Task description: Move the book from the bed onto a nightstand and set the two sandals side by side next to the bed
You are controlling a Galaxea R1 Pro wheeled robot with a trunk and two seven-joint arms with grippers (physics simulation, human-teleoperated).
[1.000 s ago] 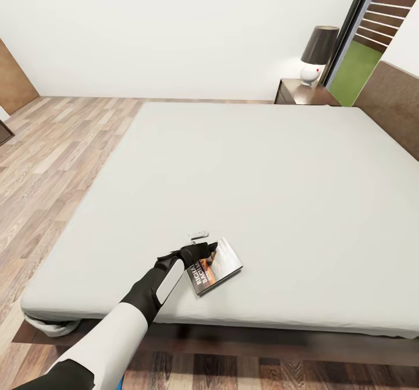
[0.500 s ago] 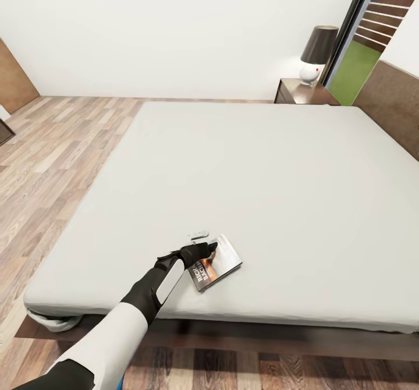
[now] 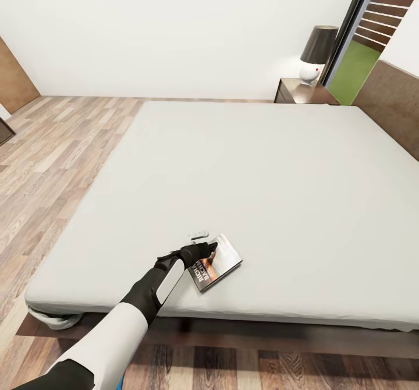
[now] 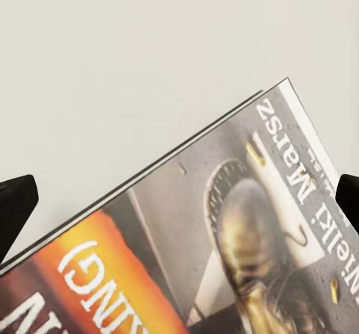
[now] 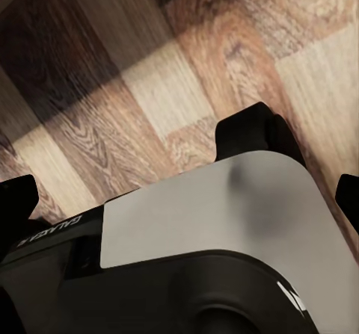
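Observation:
The book (image 3: 220, 264) lies flat on the light grey mattress of the bed (image 3: 262, 169), near its front edge, with its dark cover and orange band facing up. My left gripper (image 3: 205, 248) reaches over the book's left end. In the left wrist view the book (image 4: 224, 244) lies close below the open left gripper (image 4: 179, 199), whose black fingertips (image 4: 15, 207) stand wide apart on either side of it. My right gripper (image 5: 181, 198) is open over the wood floor. A nightstand (image 3: 302, 93) stands at the bed's far right corner. The sandals are out of view.
A lamp (image 3: 317, 52) with a dark shade stands on the nightstand. The brown headboard (image 3: 393, 102) runs along the right. Wood-plank floor (image 3: 52, 157) lies left of the bed. A sliver of blue (image 3: 119, 386) shows under my left arm.
The head view has shifted slightly, so the bed's front edge sits a little higher in the picture. My left gripper stays over the book's left end.

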